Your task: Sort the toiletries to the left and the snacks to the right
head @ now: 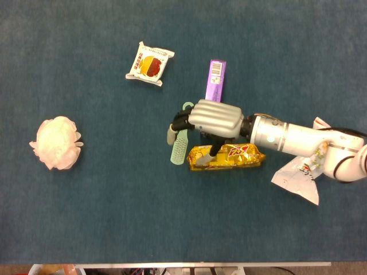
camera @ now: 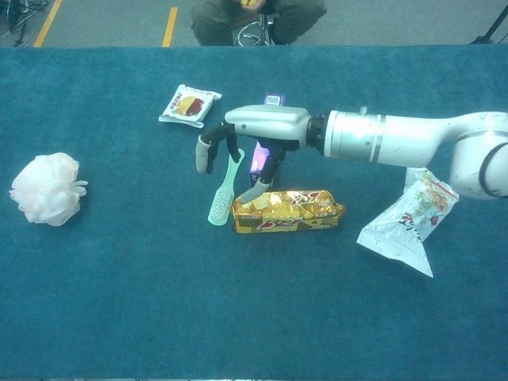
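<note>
The right hand (head: 202,121) is hanging over the middle of the dark teal tabletop (head: 103,217), its fingers spread and curling down around the pale green plastic brush (head: 179,145), gripping nothing. Its thumb is pointing down at the left end of the shiny gold snack packet (head: 227,157). The purple toothpaste box (head: 214,77) is lying partly beneath the hand. A small white snack pouch (head: 149,63) is sitting farther off, a white mesh bath puff (head: 56,142) far left, and a crinkled white snack bag (camera: 406,222) at right.
</note>
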`<action>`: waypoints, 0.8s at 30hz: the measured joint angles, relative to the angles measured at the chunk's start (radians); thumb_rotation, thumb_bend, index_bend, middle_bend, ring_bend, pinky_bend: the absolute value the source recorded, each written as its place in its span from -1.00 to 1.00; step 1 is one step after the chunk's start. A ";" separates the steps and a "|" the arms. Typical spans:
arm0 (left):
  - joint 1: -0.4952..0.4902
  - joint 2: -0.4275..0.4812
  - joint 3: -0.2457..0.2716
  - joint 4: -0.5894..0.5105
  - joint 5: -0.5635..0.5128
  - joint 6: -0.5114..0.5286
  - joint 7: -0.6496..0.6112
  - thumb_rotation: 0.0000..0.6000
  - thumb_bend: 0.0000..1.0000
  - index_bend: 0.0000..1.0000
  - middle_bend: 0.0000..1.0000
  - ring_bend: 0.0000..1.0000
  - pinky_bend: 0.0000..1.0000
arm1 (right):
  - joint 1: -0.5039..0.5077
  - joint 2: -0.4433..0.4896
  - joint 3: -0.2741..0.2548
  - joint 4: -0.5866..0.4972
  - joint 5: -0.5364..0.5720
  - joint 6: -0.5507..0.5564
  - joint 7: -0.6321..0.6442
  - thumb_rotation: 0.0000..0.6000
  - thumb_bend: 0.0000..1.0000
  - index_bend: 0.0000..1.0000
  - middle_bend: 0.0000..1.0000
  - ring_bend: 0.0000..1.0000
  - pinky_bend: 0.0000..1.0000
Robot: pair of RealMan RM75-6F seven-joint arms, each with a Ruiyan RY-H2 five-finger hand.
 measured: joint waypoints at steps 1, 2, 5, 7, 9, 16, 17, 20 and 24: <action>-0.001 -0.001 0.000 -0.002 0.001 -0.001 0.005 1.00 -0.72 -0.16 -0.30 -0.37 -0.09 | 0.005 0.014 -0.006 -0.022 0.002 -0.019 -0.016 1.00 -1.00 -0.22 -0.13 -0.36 -0.07; -0.002 -0.002 0.001 -0.005 0.004 -0.002 0.012 1.00 -0.72 -0.16 -0.30 -0.37 -0.09 | 0.012 0.032 -0.013 -0.050 0.007 -0.045 -0.039 1.00 -1.00 -0.22 -0.13 -0.36 -0.07; -0.005 -0.006 0.001 -0.015 0.009 -0.004 0.029 1.00 -0.72 -0.16 -0.31 -0.37 -0.09 | 0.025 0.064 -0.031 -0.103 0.021 -0.102 -0.102 1.00 -1.00 -0.22 -0.13 -0.36 -0.07; -0.007 -0.009 0.001 -0.021 0.011 -0.005 0.037 1.00 -0.72 -0.16 -0.31 -0.37 -0.09 | 0.030 0.077 -0.039 -0.126 0.031 -0.130 -0.140 1.00 -1.00 -0.22 -0.13 -0.36 -0.07; -0.009 -0.012 0.000 -0.024 0.012 -0.009 0.043 1.00 -0.72 -0.16 -0.31 -0.37 -0.09 | 0.036 0.090 -0.047 -0.152 0.045 -0.162 -0.183 1.00 -1.00 -0.22 -0.13 -0.36 -0.07; -0.003 -0.020 -0.002 -0.020 0.007 -0.016 0.042 1.00 -0.72 -0.16 -0.31 -0.37 -0.09 | 0.043 0.103 -0.050 -0.194 0.095 -0.227 -0.300 1.00 -1.00 -0.22 -0.13 -0.36 -0.07; -0.001 -0.020 -0.001 -0.018 0.006 -0.017 0.040 1.00 -0.72 -0.16 -0.31 -0.37 -0.09 | 0.043 0.103 -0.049 -0.197 0.102 -0.233 -0.316 1.00 -1.00 -0.22 -0.13 -0.36 -0.07; 0.004 -0.023 -0.001 -0.012 0.004 -0.019 0.033 1.00 -0.72 -0.16 -0.31 -0.37 -0.09 | 0.041 0.098 -0.044 -0.197 0.119 -0.245 -0.359 1.00 -1.00 -0.22 -0.13 -0.36 -0.07; 0.011 -0.026 -0.002 0.000 0.001 -0.023 0.019 1.00 -0.72 -0.16 -0.31 -0.37 -0.09 | 0.037 0.089 -0.036 -0.190 0.142 -0.258 -0.415 1.00 -1.00 -0.22 -0.22 -0.42 -0.07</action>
